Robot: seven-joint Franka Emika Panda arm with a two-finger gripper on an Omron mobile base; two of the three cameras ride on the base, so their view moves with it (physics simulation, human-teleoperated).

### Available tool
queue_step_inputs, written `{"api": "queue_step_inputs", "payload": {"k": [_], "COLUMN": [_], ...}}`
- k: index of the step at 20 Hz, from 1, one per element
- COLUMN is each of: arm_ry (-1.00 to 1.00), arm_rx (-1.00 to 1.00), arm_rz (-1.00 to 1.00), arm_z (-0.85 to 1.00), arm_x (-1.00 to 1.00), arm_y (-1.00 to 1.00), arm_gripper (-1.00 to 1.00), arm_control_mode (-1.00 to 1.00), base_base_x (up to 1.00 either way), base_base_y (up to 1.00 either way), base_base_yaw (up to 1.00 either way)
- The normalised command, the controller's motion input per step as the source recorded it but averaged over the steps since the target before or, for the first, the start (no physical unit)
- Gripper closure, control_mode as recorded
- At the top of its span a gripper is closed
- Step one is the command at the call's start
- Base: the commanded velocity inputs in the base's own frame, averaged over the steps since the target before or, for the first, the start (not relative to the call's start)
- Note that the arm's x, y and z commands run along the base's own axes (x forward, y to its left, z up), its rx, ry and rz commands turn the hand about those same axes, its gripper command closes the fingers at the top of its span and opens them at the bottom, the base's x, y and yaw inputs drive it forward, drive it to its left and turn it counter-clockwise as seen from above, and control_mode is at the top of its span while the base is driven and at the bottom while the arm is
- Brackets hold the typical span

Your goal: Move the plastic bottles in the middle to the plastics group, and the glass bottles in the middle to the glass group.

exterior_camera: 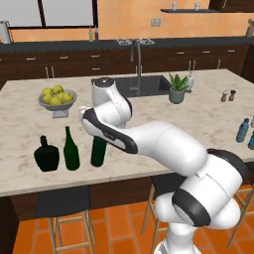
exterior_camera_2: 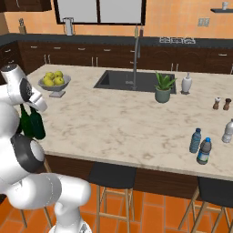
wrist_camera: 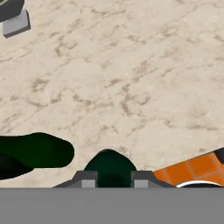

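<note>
The gripper (wrist_camera: 111,180) is shut tight on the neck of a tall green bottle (exterior_camera: 98,151). In the hand view the two fingers (wrist_camera: 85,179) sit on each side of the bottle's dark green top, and the camera looks straight down the bottle at the counter (wrist_camera: 131,87).

The held bottle stands up straight, so its long side points up and down. It is at the near left part of the counter. Just to its left stands another green bottle (exterior_camera: 71,149), and next to that is the squat black bottle (exterior_camera: 47,155). Those two make the glass group. The held bottle is just beside them, with a small gap.

I cannot tell if its bottom touches the counter or hangs a tiny bit above it.

I think the bottle is not yet where it belongs. The next job looks like moving it a little further left, closer to the other green bottle.

The small plastic bottles (exterior_camera_2: 200,146) stand far off on the right side of the counter.
</note>
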Motion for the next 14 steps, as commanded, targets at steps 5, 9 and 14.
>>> {"api": "queue_step_inputs", "payload": {"k": [5, 9, 14], "arm_ry": [0.0, 0.0, 0.0], "arm_rx": [0.0, 0.0, 0.0], "arm_rz": [0.0, 0.0, 0.0], "arm_z": [-0.17, -0.3, -0.33], "arm_x": [0.06, 0.08, 0.01], "arm_y": [0.22, 0.14, 0.12], "arm_gripper": [1.0, 1.0, 1.0], "arm_control_mode": [-1.0, -1.0, -1.0], "base_base_x": [0.0, 0.0, 0.0], "base_base_y": [0.0, 0.0, 0.0], "base_base_yaw": [0.0, 0.0, 0.0]}}
